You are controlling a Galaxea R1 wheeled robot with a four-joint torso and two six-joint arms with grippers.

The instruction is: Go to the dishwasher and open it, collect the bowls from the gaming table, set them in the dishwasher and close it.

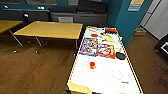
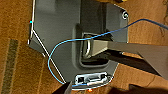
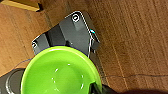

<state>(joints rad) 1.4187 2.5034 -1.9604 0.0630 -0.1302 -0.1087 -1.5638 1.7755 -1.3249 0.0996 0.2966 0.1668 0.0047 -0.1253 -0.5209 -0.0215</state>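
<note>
The gaming table [image 1: 105,77] stretches ahead of me, white-topped with a yellowish edge and colourful game sheets [image 1: 89,46] across its middle. A black bowl [image 1: 120,55] sits at its right edge, beside the sheets. At the table's far end lies a red bowl [image 1: 111,30]. In the right wrist view a lime green bowl [image 3: 60,72] hangs above my base and the wooden floor, with my right gripper [image 3: 96,87] shut on its rim. A dark tip of my left gripper [image 2: 64,89] shows over the floor beside my base.
A small orange cup [image 1: 92,65] stands on the white top, nearer than the sheets. Yellow wooden tables [image 1: 50,29] stand to the left on wooden floor. A blue wall corner [image 1: 127,20] rises past the table's right side, and dark furniture [image 1: 162,46] stands at far right.
</note>
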